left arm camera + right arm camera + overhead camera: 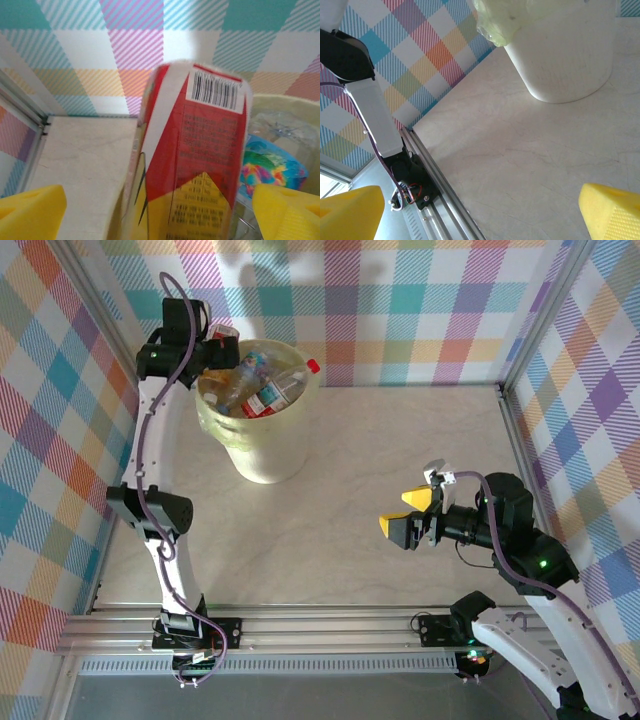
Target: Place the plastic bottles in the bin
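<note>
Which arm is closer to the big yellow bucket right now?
Left. The left end effector hovers over the far-left rim of the bin; the right end effector is over the table, well off to its right.

table (400,440): pale marbled | walls (420,300): plaid cloth | rail (330,625): metal, near edge

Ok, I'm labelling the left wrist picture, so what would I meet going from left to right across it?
Yellow fingertip at the left edge → red-labelled bottle → yellow fingertip at the right edge.
</note>
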Robot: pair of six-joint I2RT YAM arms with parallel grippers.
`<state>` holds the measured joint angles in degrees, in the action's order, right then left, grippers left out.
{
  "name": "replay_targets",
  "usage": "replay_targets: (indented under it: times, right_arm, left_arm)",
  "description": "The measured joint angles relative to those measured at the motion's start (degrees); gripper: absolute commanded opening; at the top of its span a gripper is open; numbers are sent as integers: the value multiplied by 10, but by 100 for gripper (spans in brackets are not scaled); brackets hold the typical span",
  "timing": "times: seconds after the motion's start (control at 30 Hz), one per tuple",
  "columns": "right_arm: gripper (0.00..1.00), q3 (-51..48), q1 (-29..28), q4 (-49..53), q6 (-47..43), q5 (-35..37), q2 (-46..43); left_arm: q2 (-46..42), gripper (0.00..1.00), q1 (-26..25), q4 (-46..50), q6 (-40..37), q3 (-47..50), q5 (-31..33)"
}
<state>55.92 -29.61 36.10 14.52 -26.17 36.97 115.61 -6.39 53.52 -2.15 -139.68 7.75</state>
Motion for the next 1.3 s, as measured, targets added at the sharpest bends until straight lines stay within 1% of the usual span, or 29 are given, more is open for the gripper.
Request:
replay_targets:
  times: [0.2, 0.4, 0.43, 0.5, 0.77, 1.07, 1.3]
  right_arm:
    - [100, 0, 0, 0, 3, 0, 6]
    - [100, 0, 0, -1, 11, 0, 9]
    - [100, 0, 0, -1, 11, 0, 9]
    - [100, 0, 0, -1, 13, 0, 10]
    - [100, -7, 0, -4, 13, 0, 9]
    - [100, -12, 0, -7, 16, -3, 6]
    - [100, -16, 0, -9, 22, -7, 6]
  left_arm:
    - [36, 80, 2, 1, -10, 0, -41]
    - [38, 61, 2, 1, -21, 0, -49]
    - [38, 57, 2, 0, -22, 0, -50]
    - [37, 53, 2, 0, -22, 0, -53]
    - [26, 54, 2, 8, -5, -1, -77]
    - [-22, 57, 2, 58, 38, -10, -96]
    - [-45, 59, 2, 94, 79, -43, -108]
